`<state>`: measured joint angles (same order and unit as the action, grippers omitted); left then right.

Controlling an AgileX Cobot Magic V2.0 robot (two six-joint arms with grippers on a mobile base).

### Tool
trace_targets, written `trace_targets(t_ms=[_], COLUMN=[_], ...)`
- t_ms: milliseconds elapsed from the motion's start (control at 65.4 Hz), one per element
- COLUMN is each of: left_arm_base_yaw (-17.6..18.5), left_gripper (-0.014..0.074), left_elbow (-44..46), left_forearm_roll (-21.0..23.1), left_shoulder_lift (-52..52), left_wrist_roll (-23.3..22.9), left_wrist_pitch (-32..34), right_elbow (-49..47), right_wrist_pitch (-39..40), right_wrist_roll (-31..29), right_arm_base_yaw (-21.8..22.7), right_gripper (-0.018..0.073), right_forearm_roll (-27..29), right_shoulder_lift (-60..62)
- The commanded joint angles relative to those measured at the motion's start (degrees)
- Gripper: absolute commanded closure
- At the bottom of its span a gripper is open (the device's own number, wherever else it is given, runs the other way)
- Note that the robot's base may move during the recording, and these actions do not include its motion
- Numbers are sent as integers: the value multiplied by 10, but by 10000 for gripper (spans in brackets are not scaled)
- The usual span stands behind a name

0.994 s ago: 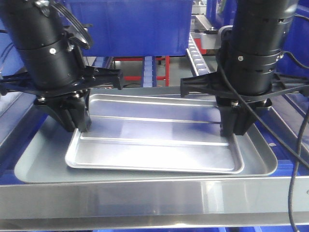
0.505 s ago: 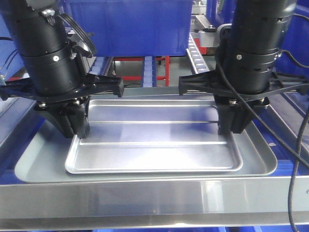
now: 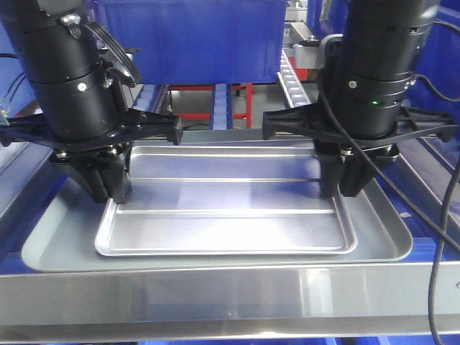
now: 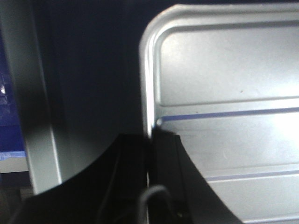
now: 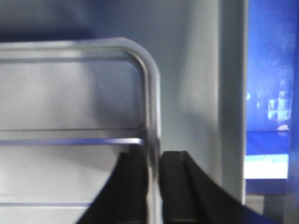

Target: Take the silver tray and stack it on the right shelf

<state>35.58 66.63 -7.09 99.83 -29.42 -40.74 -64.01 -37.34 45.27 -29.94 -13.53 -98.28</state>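
The silver tray [image 3: 230,215], shiny with two raised ribs, sits level and square inside the larger dull grey tray [image 3: 57,244]. My left gripper [image 3: 115,195] is shut on its left rim; the left wrist view shows the fingers [image 4: 163,154] pinching that rim [image 4: 150,137] of the silver tray [image 4: 224,84]. My right gripper [image 3: 346,192] is shut on the right rim, also seen in the right wrist view [image 5: 153,156] on the silver tray [image 5: 70,93]. I cannot tell whether the tray touches the grey tray's floor. The shelf's flat steel front bar [image 3: 230,287] runs across the front.
A blue bin [image 3: 194,36] stands behind the trays. A rail of white rollers [image 3: 291,75] runs back at the upper right. The grey tray's rim [image 5: 231,93] and blue side beams [image 3: 14,180] flank both grippers closely. A black cable [image 3: 438,273] hangs at the right.
The silver tray was skewed, with its right front corner nearer the front. It now sits square, and both grippers have shifted slightly with it while staying shut on its rims.
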Motion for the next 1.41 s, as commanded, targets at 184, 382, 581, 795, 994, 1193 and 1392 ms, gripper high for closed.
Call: trace_targets(t_ms=[184, 382, 581, 795, 994, 1193, 1392], left_arm_base_yaw=[6, 0, 0, -23, -24, -8, -4], left_gripper=[247, 400, 674, 692, 692, 690, 685], left_elbow=[17, 53, 88, 120, 100, 19, -115], left_forearm_roll=[32, 30, -9, -5, -8, -8, -8], left_shoulder_lift=[-18, -18, -18, -28, -74, -133, -234], left_wrist_roll=[8, 8, 8, 8, 8, 8, 8], left_wrist_pitch=[22, -24, -38, -70, -22, 93, 236], right_elbow=[-24, -53, -63, -81, -78, -21, 120], right_wrist_pitch=[80, 42, 49, 14, 28, 127, 245], right_wrist_roll=[-1, -1, -1, -1, -32, -61, -61], right_arm_base_yaw=[-4, -5, 3, 3, -5, -25, -35], right_gripper=[53, 442, 470, 515, 512, 512, 512], right_forearm_roll=[4, 4, 3, 4, -17, -62, -91], right_shoulder_lift=[26, 31, 30, 42, 83, 143, 242])
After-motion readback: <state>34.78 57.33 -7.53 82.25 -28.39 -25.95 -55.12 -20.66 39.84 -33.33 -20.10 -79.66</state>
